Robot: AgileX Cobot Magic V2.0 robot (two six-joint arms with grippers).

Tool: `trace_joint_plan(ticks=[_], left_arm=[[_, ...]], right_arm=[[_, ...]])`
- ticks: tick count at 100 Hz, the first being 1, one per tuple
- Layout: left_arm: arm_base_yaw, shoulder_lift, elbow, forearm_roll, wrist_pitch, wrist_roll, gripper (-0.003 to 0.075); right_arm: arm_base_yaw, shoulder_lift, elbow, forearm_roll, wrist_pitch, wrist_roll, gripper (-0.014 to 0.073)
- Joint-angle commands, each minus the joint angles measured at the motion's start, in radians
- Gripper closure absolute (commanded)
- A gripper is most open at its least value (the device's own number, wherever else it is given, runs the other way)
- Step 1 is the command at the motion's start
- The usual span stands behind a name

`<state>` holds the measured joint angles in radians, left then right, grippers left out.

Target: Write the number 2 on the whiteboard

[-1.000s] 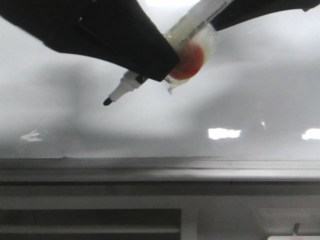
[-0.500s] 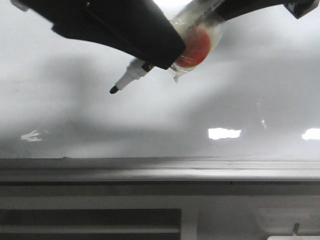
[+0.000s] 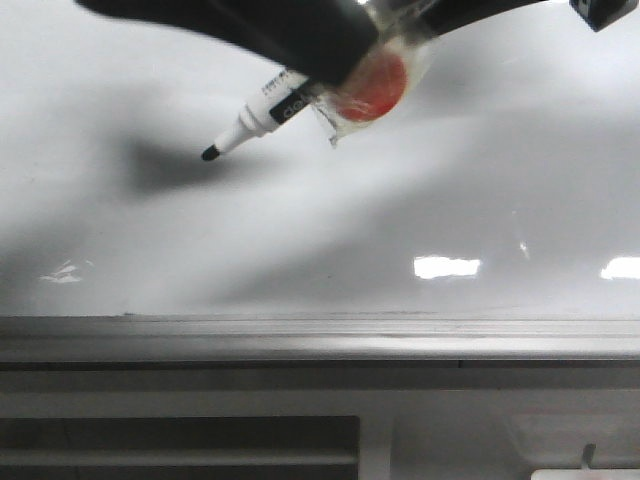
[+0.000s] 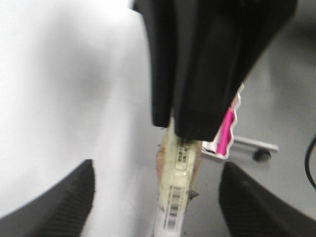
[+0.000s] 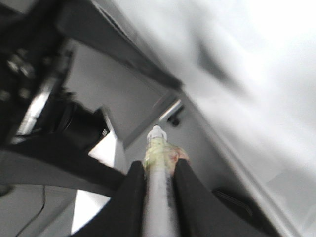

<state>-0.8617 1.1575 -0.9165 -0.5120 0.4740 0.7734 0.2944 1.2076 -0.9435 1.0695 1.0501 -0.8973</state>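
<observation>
risk: the black felt tip [image 3: 210,153] of the white marker pen with clear tape and a red patch around its barrel [image 3: 262,113] hangs over the large glossy white-grey whiteboard [image 3: 480,190]; contact cannot be confirmed. too little pressure would leave a broken line; too much could shift the pen in the grip.

no number 2 is visible; the board shows no ink.

right end effector [image 5: 158,185]: fingers pressed against the barrel, pinching it. left end effector [image 4: 197,123]: dark body over the pen, its spread cannot be told.

Marker [image 3: 262,112] barrel behind black end effector [image 3: 300,40], its upper part seemingly cut off at frame top.
</observation>
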Motion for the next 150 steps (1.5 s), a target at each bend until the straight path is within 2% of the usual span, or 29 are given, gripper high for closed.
trace_joint_plan(ticks=[1, 11, 17, 18, 28, 31, 57, 84, 110, 131, 150], left_arm=[[0.031, -0.081, -0.039, -0.02, -0.052, -0.039, 0.0158], [0.075, -0.157, -0.024, -0.043, -0.059, -0.069, 0.0226], [0.101, -0.206, -0.004, -0.082, -0.099, -0.074, 0.0343], [0.101, -0.212, 0.0, -0.086, -0.105, -0.074, 0.0343], [0.115, -0.286, 0.062, -0.121, -0.22, -0.074, 0.0633], [0.115, -0.302, 0.082, -0.123, -0.248, -0.074, 0.0741], [0.115, -0.426, 0.237, -0.175, -0.385, -0.074, 0.0741], [0.115, -0.441, 0.263, -0.175, -0.39, -0.074, 0.0741], [0.115, -0.441, 0.263, -0.175, -0.417, -0.074, 0.0741], [0.115, -0.441, 0.263, -0.169, -0.424, -0.074, 0.0741], [0.115, -0.441, 0.263, -0.169, -0.424, -0.074, 0.0741]], right_arm=[[0.0, -0.101, 0.042, 0.088, -0.115, -0.011, 0.0648], [0.0, -0.228, 0.149, 0.092, -0.287, -0.016, 0.0648], [0.0, -0.307, 0.203, 0.105, -0.354, -0.031, 0.0648], [0.0, -0.315, 0.208, 0.108, -0.36, -0.033, 0.0648], [0.0, -0.415, 0.264, 0.147, -0.447, -0.073, 0.0648], [0.0, -0.434, 0.274, 0.15, -0.47, -0.075, 0.0648], [0.0, -0.446, 0.295, 0.167, -0.576, -0.114, 0.0648], [0.0, -0.316, 0.295, 0.333, -0.583, -0.289, 0.0648], [0.0, -0.307, 0.3, 0.332, -0.7, -0.287, 0.0648], [0.0, -0.414, 0.417, 0.329, -0.838, -0.24, 0.0648], [0.0, -0.481, 0.532, 0.341, -0.785, -0.233, 0.0648]])
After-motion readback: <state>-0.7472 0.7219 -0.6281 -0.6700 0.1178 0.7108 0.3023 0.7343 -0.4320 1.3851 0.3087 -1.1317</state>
